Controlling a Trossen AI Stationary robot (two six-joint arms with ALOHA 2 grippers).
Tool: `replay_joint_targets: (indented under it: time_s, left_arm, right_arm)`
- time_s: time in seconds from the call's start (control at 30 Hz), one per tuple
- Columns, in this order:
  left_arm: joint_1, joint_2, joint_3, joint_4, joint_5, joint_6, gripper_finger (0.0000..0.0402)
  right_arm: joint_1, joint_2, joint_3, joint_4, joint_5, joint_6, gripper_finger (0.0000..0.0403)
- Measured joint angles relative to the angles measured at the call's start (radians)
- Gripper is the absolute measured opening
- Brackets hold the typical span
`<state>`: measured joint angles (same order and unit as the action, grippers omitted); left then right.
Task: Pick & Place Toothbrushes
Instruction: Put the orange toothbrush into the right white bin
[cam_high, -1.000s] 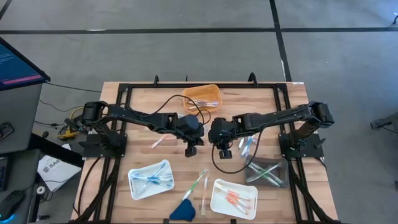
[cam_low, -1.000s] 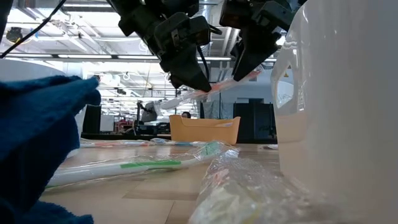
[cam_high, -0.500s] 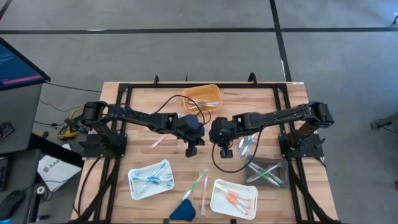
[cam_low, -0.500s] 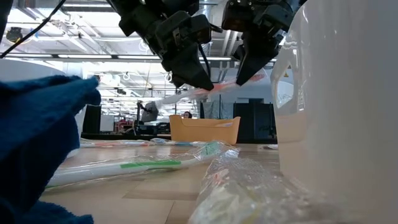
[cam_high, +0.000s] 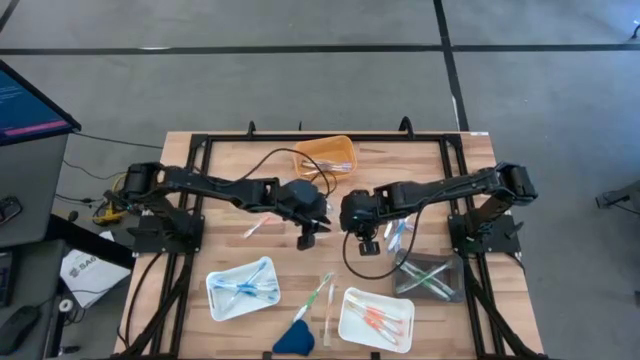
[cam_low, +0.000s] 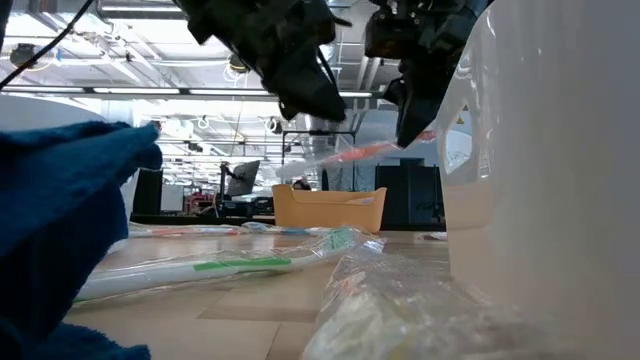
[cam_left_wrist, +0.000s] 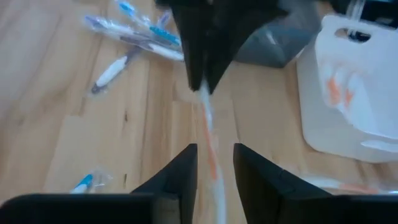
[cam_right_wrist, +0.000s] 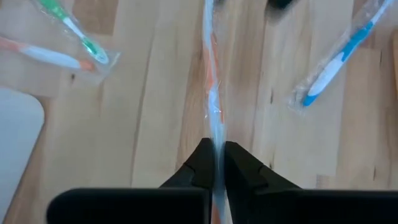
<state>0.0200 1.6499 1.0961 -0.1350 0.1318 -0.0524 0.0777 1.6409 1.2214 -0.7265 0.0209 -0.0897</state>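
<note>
While both arms meet above the middle of the wooden surface (cam_high: 230, 255), the right tool (cam_right_wrist: 215, 163) is pinching one end of a wrapped orange toothbrush (cam_right_wrist: 211, 74), fingers pressed tight on the wrapper. Opposite it, the left tool (cam_left_wrist: 215, 163) has its fingers spread, the toothbrush passing between them, apart from both. That toothbrush hangs in the air, well above the boards!

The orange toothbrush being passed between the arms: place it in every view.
High view: hidden between the two end effectors above table centre.
Low view: orange toothbrush held in the air, upper middle, above the orange tray.
Left wrist view: centre.
Right wrist view: centre.
Shared landmark: right end effector, shut on it.
</note>
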Motion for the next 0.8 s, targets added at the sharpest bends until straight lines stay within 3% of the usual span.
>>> replay_joint_targets:
  time_s: [0.3,0.53,0.67,0.8]
  left_arm:
    - [-0.003,-0.255,-0.139,0.024,-0.044,-0.003,0.0105]
    - [-0.012,-0.431,-0.329,0.204,-0.089,-0.038,0.0102]
    - [-0.025,-0.492,-0.398,0.322,-0.088,-0.038,0.0102]
    - [-0.037,-0.536,-0.427,0.335,-0.086,-0.035,0.0101]
  right_arm:
    - [0.093,-0.114,0.001,-0.117,0.003,0.049,0.0011]
    - [0.284,-0.231,0.001,-0.129,0.002,0.161,0.0011]
    - [0.401,-0.229,0.001,-0.135,-0.044,0.242,0.0011]
    - [0.483,-0.2,0.001,-0.077,-0.08,0.274,0.0011]
